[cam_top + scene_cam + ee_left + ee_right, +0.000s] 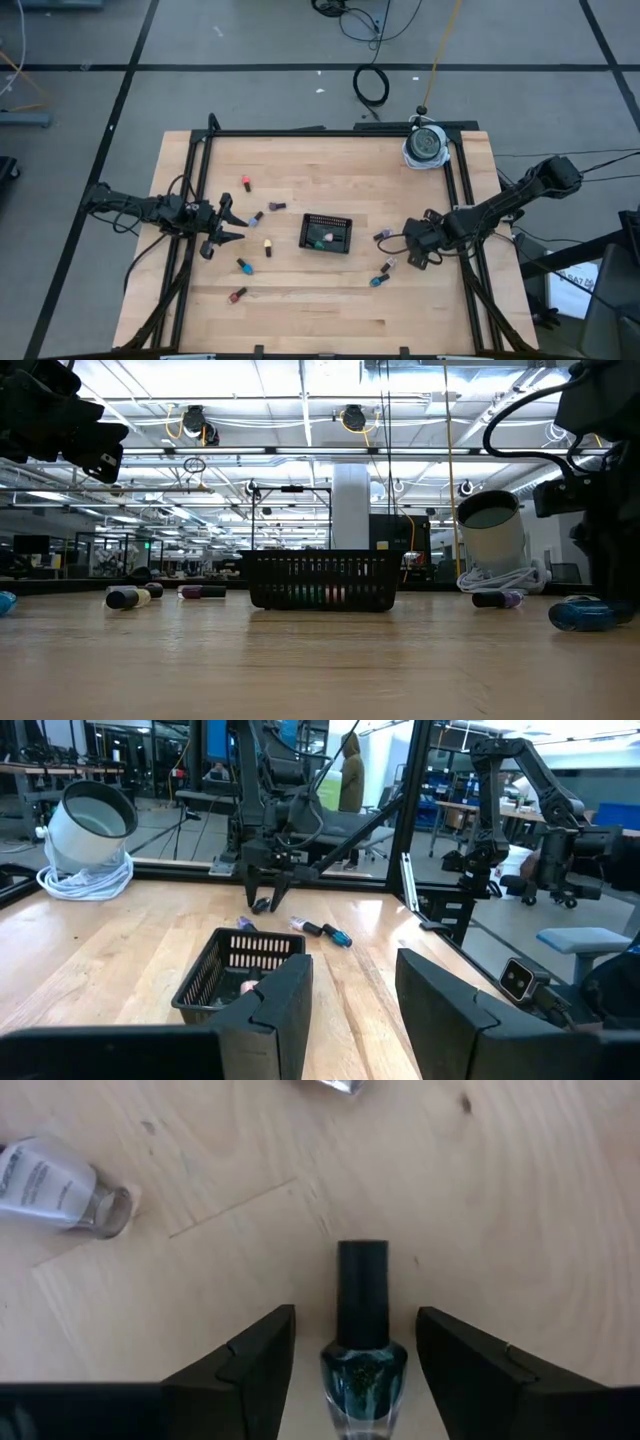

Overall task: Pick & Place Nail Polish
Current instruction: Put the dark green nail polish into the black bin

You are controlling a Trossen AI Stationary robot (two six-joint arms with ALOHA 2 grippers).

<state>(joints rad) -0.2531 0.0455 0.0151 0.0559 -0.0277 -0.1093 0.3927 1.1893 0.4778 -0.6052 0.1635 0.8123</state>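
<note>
The right claw (355, 1370) hangs low over the tabletop (520, 1200), its fingers apart on either side of a teal nail polish bottle (363, 1365) lying flat between them, not touching. The left claw (222, 225) waits open by the tabletop's left edge.

mesh tray (322, 581) centre | blue bottle (580, 616) right | bottles (128, 598) lying left

Small glass nail polish bottles with dark caps scattered lying on the wooden table, one teal glitter bottle (363, 1370), one pale lilac bottle (55, 1185) nearby
</note>
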